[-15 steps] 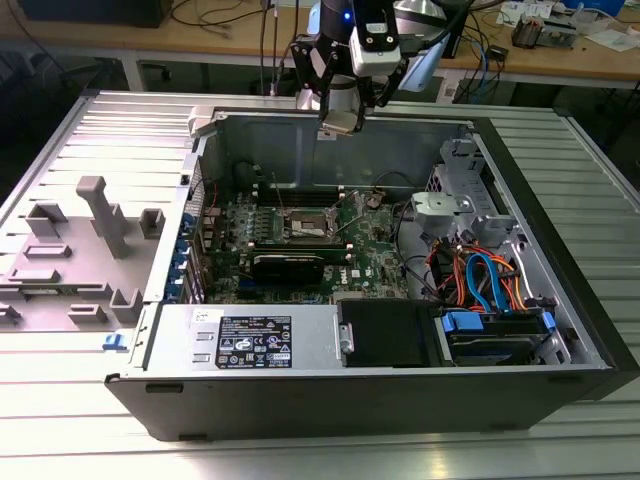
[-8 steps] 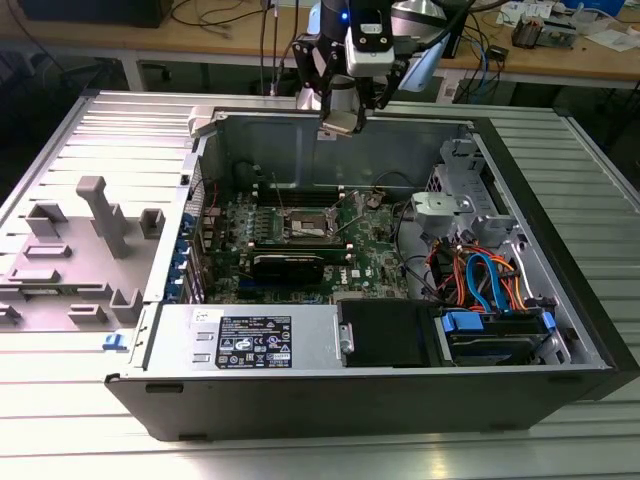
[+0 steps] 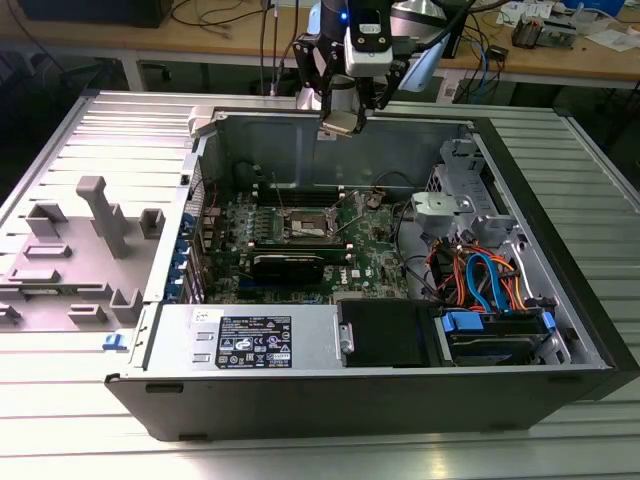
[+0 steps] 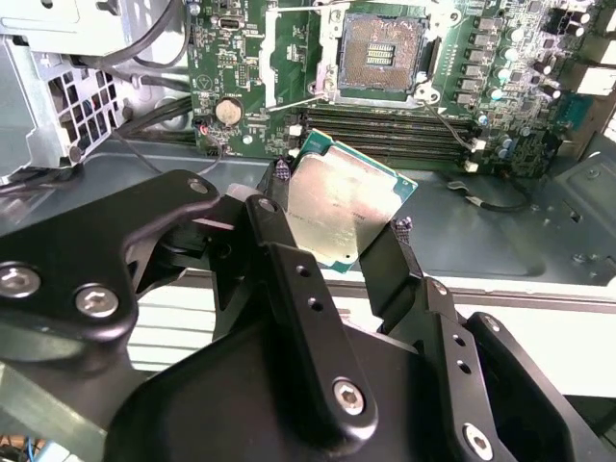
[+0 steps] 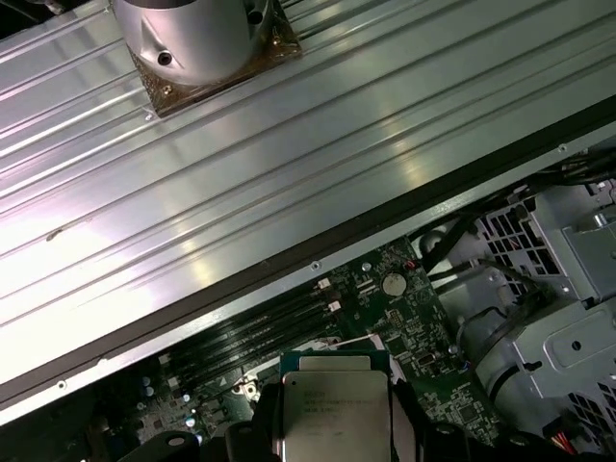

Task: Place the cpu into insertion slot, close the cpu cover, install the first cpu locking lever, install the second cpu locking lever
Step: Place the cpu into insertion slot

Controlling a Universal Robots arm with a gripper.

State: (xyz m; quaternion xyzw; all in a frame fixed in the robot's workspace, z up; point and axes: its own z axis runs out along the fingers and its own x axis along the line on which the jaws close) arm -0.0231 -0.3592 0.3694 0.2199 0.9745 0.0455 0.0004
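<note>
- Step in hand: placing the cpu [image 4: 337, 217]. Your gripper [image 4: 342, 200] grips it by opposite edges, above the case [image 3: 300, 400].
- The insertion slot [image 4: 382, 55] lies open, well apart.
- Judged: seating calls for squaring the tilted chip to it.

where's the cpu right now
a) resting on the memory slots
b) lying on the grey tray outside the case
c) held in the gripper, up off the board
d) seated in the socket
c: in the second wrist view the cpu is clamped in the gripper off the board, and the insertion slot lies open with nothing in it.
</note>
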